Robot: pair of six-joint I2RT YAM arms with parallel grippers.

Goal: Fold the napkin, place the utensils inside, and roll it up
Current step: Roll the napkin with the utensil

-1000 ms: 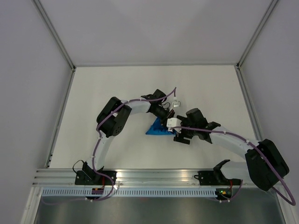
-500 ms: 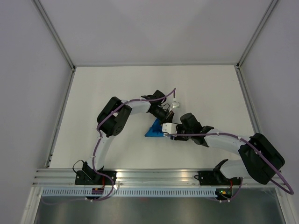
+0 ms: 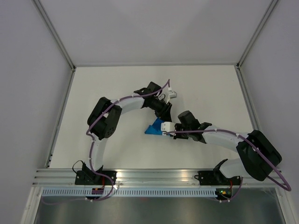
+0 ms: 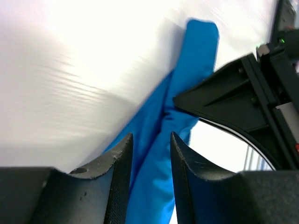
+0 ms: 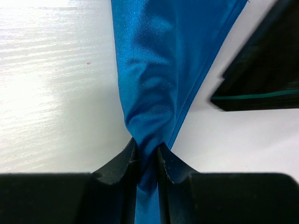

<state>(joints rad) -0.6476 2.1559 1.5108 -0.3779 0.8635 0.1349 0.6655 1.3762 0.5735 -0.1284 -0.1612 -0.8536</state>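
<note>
The bright blue napkin (image 3: 152,129) lies bunched into a narrow roll on the white table (image 3: 112,88), between the two arms. My right gripper (image 3: 162,128) is shut on the middle of it. In the right wrist view the cloth (image 5: 154,70) is pinched tight between the fingertips of that gripper (image 5: 147,150). My left gripper (image 3: 167,113) is just behind the napkin. In the left wrist view its jaws (image 4: 150,149) stand apart over the blue cloth (image 4: 187,70), which runs loosely between them. The utensils are out of view.
The right gripper's black body (image 4: 238,100) sits close beside the left fingers. The left gripper's dark body (image 5: 261,70) shows at the right wrist view's upper right. A metal rail (image 3: 154,176) runs along the near edge, and grey walls (image 3: 28,70) close in the table.
The right gripper moved down onto the napkin and closed on it. The left jaws have widened, and the left arm has swung back and to the left.
</note>
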